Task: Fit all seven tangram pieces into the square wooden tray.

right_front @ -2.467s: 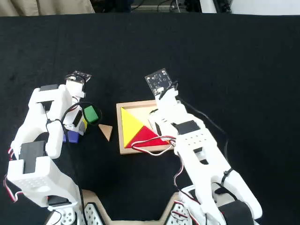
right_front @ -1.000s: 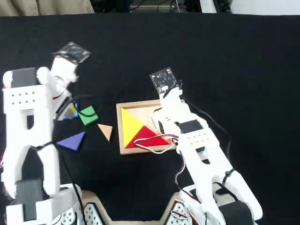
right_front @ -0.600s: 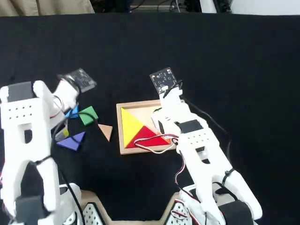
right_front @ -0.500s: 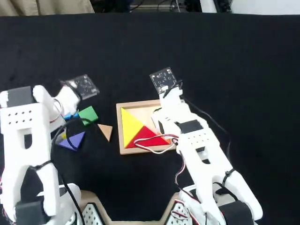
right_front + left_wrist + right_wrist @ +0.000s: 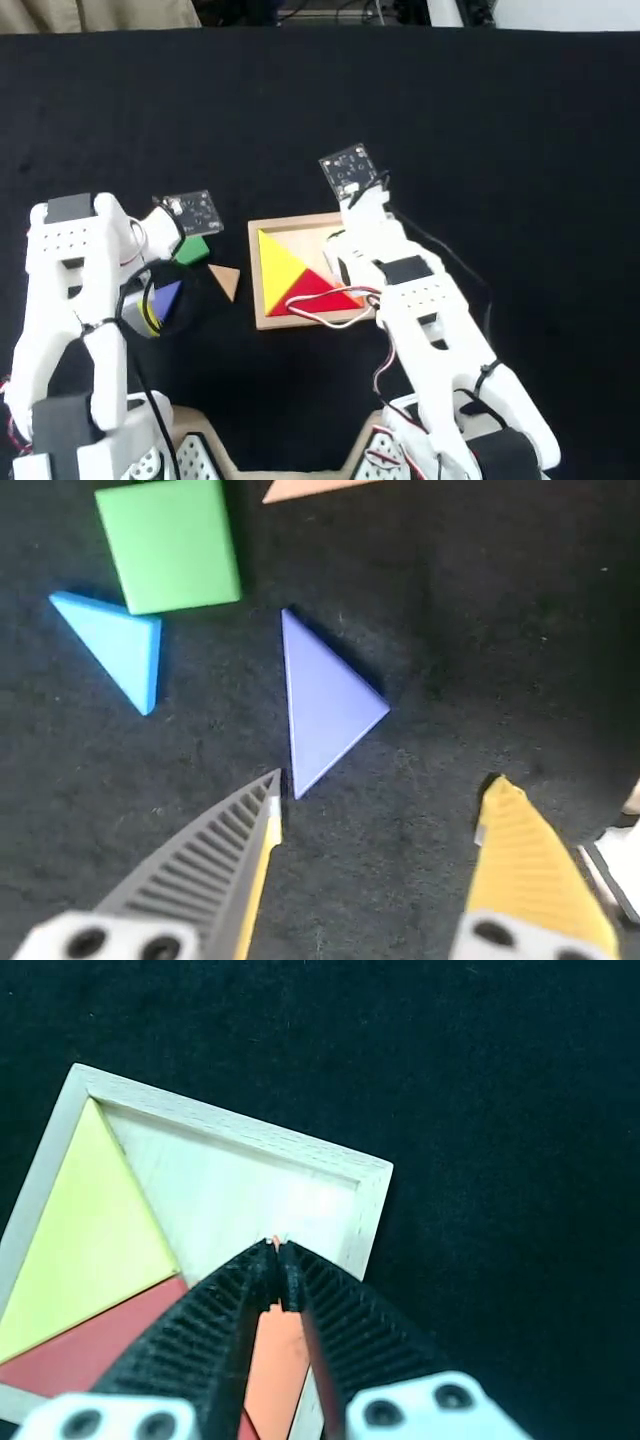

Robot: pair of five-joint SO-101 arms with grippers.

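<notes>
Two fingers of the right gripper (image 5: 278, 1252) are closed, tip against tip, above the bare floor of the square wooden tray (image 5: 240, 1130). An orange piece (image 5: 275, 1355) shows in the narrow gap behind the tips, but it is not pinched; it lies in the tray. Just beside these fingers lie the red triangle (image 5: 90, 1350) and the yellow triangle (image 5: 85, 1230), both flat in the tray. The left gripper (image 5: 380, 820) is open, its jaws wide apart over the black cloth, with the purple triangle (image 5: 325, 700) just ahead of the tips. Farther ahead are the light blue triangle (image 5: 115, 650) and the green square (image 5: 170, 545). From the high view, the tan triangle (image 5: 227, 281) lies between the left jaws and the tray.
</notes>
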